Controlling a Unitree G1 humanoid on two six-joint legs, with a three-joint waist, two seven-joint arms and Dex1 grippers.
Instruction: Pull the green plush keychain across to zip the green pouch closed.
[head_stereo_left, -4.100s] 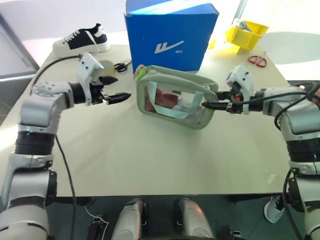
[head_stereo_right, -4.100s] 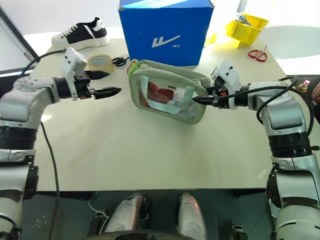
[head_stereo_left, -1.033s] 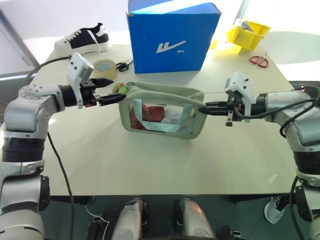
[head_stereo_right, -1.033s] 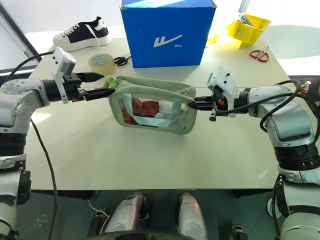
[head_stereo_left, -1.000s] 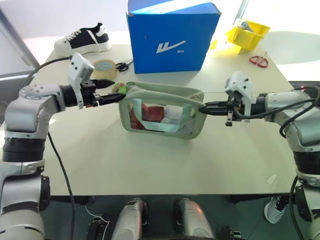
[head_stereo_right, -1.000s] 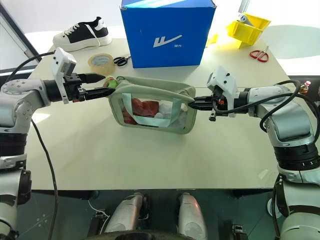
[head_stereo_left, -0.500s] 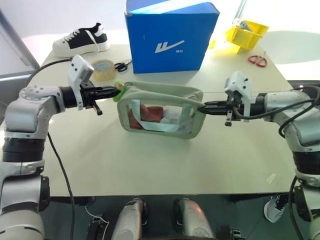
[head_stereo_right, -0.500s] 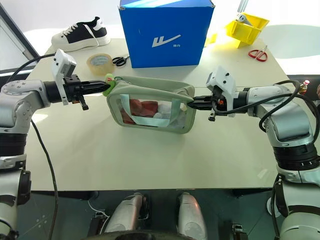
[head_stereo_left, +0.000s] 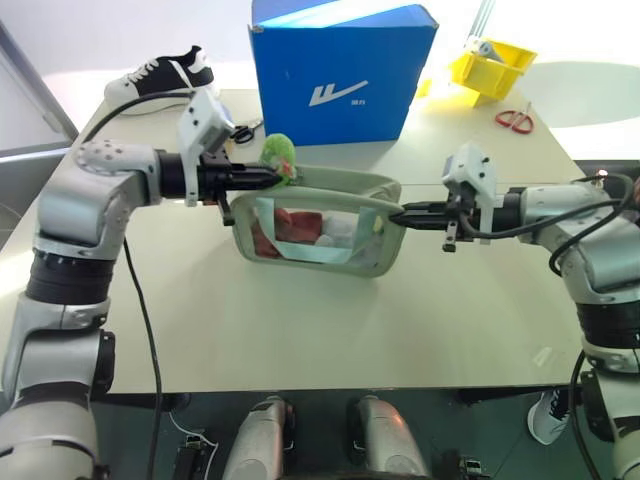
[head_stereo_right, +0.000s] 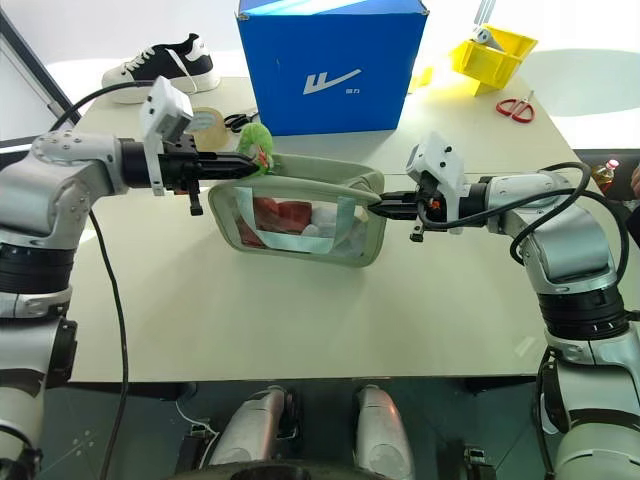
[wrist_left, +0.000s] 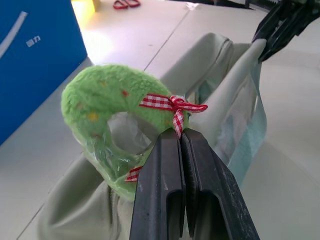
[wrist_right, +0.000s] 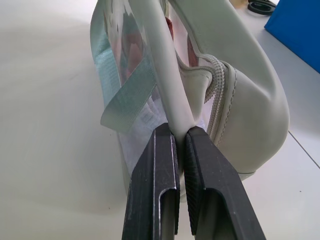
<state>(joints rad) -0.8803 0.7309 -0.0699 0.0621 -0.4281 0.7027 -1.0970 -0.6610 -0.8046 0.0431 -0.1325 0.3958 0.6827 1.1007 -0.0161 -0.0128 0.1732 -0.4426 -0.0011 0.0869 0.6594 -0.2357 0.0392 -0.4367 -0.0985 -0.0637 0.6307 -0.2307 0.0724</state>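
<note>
- The pale beige flat surface (head_stereo_left: 300, 330) carries everything.
- A large blue cardboard box with a white logo (head_stereo_left: 340, 70) stands at the far side, behind the pouch.
- The pale sage-green soft rectangular pouch with a clear plastic window and light teal straps (head_stereo_left: 315, 232) sits in the middle of the surface, between the two arms; red and white contents show through the window.
- A black-and-white sneaker (head_stereo_left: 165, 75) lies at the far left corner; a yellow plastic bin (head_stereo_left: 490, 62) and red-handled scissors (head_stereo_left: 516, 119) lie at the far right.
- The left claw (head_stereo_left: 268, 176) has its black fingers pressed together on the bright-green fuzzy ring-shaped plush keychain with a red checked bow (wrist_left: 122, 122), pinching it at the bow, at the pouch's upper left corner.
- The right claw (wrist_right: 181, 137) is closed tight on the pouch's fabric edge at its right end, beside the zipper teeth.
</note>
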